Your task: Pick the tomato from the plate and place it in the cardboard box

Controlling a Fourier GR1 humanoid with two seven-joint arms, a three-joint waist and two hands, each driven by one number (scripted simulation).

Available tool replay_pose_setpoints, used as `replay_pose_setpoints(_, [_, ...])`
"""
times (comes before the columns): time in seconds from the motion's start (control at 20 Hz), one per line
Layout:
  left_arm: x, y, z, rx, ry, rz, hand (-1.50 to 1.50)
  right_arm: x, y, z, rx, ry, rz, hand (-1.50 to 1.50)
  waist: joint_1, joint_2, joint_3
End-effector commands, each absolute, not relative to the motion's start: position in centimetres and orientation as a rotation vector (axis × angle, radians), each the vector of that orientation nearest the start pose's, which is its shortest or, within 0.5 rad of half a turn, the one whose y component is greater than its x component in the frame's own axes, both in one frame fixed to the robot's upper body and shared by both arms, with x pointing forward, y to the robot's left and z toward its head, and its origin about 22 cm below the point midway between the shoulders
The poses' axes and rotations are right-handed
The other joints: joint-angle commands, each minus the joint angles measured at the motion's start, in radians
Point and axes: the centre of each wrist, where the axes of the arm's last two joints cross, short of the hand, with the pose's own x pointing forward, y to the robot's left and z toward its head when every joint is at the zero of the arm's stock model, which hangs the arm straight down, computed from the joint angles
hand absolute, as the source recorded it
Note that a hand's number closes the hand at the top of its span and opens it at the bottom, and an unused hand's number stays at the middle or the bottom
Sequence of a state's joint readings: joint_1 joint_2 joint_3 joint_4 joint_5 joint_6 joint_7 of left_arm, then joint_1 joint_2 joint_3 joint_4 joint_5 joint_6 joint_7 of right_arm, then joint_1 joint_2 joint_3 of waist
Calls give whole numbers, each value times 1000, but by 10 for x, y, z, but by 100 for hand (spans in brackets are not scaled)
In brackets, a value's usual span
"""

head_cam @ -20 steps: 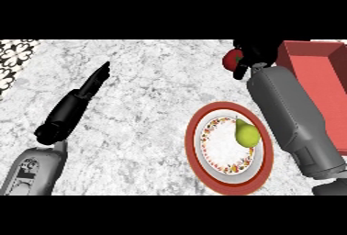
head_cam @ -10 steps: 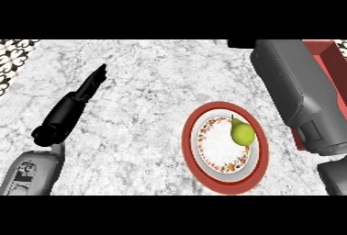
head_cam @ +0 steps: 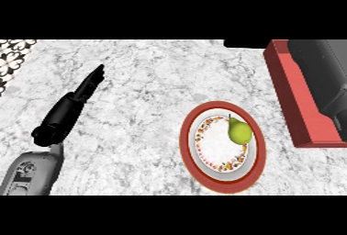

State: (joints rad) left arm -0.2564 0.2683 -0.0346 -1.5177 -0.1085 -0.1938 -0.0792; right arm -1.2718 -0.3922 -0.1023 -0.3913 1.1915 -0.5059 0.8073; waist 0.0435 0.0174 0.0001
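Note:
A red-rimmed plate with a patterned white centre lies right of the counter's middle. On it rests a green pear; no tomato shows anywhere. At the right edge stands the red box. My right forearm reaches up over that box and hides most of its inside. My right hand is out of view; a separate dark object shows at the picture's top edge, left of the box. My left hand rests open at the left, fingers straight and pointing up, holding nothing.
The counter top is grey-white marble. A black-and-white patterned surface shows at the far left corner.
My right arm, which held the tomato left of the box a second ago, has swung right and up over the box. The tomato is hidden now. My left hand stayed still.

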Motion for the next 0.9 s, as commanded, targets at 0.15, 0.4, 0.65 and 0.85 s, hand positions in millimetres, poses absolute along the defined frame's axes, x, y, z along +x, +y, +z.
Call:
replay_pose_setpoints(0.15, [291, 240, 71, 69, -1763, -555, 0, 469, -300, 194, -1657, -879, 192, 150, -14, -9, 0])
replay_pose_setpoints(0.4, [294, 270, 83, 78, -1773, -563, 0, 454, -361, 198, -1422, -746, 246, 150, -10, -5, 2])
replay_pose_setpoints(0.65, [285, 254, 63, 79, -1756, -539, 0, 443, -381, 176, -1290, -678, 319, 150, -19, -10, 1])
replay_pose_setpoints(0.85, [299, 262, 70, 93, -1752, -549, 0, 433, -397, 156, -1186, -564, 391, 150, -25, -8, 1])
